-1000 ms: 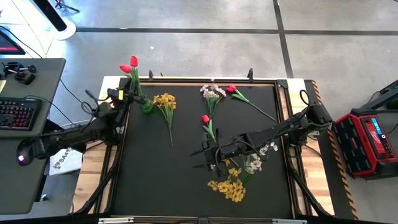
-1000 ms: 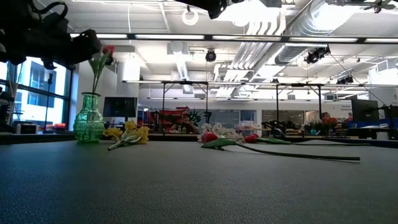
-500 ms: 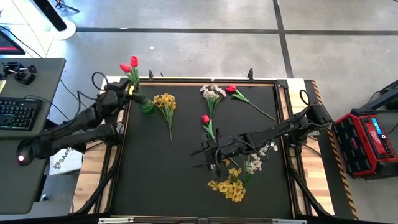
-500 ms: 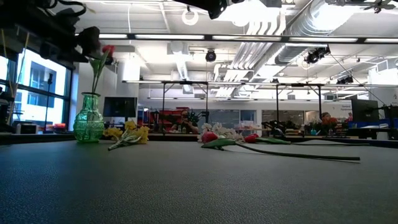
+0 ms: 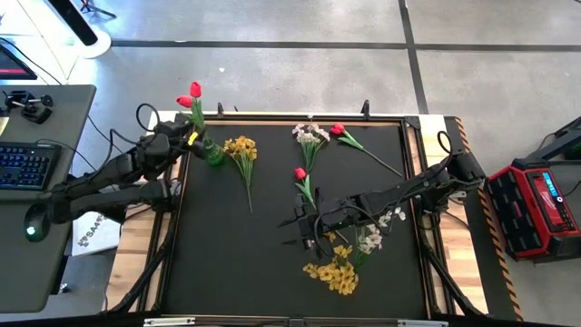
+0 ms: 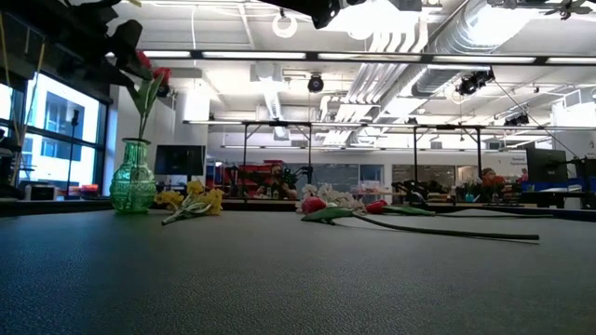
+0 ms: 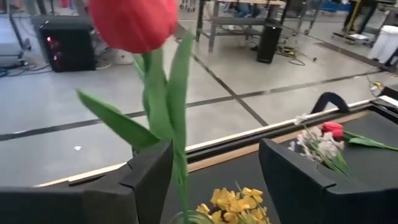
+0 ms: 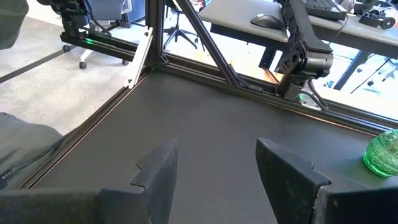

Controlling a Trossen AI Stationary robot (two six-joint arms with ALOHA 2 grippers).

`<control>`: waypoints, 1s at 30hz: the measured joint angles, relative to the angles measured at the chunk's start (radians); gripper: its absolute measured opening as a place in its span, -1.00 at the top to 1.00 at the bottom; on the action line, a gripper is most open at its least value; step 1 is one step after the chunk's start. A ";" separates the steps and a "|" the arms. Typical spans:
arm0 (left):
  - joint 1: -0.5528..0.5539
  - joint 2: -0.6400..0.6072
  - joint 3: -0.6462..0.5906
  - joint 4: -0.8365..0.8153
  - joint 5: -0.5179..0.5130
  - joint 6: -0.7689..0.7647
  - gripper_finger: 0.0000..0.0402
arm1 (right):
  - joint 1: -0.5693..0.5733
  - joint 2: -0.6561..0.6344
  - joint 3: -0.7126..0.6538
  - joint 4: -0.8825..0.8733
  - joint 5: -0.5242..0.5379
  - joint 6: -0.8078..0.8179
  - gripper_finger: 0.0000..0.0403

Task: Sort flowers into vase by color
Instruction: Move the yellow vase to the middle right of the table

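Observation:
A green glass vase point(image 5: 213, 154) point(image 6: 133, 177) stands at the table's far left and holds two red tulips point(image 5: 192, 94) upright by their stems. My left gripper point(image 5: 184, 139) point(image 7: 216, 155) is open beside them; one tulip's stem point(image 7: 180, 149) passes between its fingers, close to one finger, and I cannot tell whether it touches. On the table lie a yellow spray point(image 5: 242, 150), a whitish spray point(image 5: 310, 136), two more red tulips point(image 5: 338, 130) point(image 5: 300, 174), another whitish spray point(image 5: 372, 238) and another yellow spray point(image 5: 334, 274). My right gripper point(image 5: 295, 229) point(image 8: 216, 155) hovers open mid-table.
The black mat has a raised black metal rim point(image 5: 413, 136). A desk with a keyboard point(image 5: 23, 163) stands off the table's left side, and a red case point(image 5: 536, 204) off its right. Bare mat lies along the near left part point(image 5: 227, 263).
My left gripper has risen beside the tulips in the vase and shifted slightly toward the table's left edge, and its arm has swung with it. The tulips stay upright in the vase. My right arm has kept still.

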 joint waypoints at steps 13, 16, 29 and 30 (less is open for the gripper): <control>-0.305 0.108 0.066 0.029 -0.046 0.013 0.26 | -0.013 0.000 0.000 0.000 0.037 0.018 -0.01; -0.394 0.184 0.103 0.029 -0.081 0.014 0.34 | -0.029 0.000 0.000 0.000 0.038 0.050 -0.01; -0.752 0.456 0.175 0.033 -0.126 -0.062 0.54 | -0.086 -0.010 0.077 -0.100 0.072 0.052 -0.01; -0.774 0.478 0.175 0.035 -0.128 -0.079 0.55 | -0.093 -0.014 0.103 -0.142 0.059 0.037 -0.01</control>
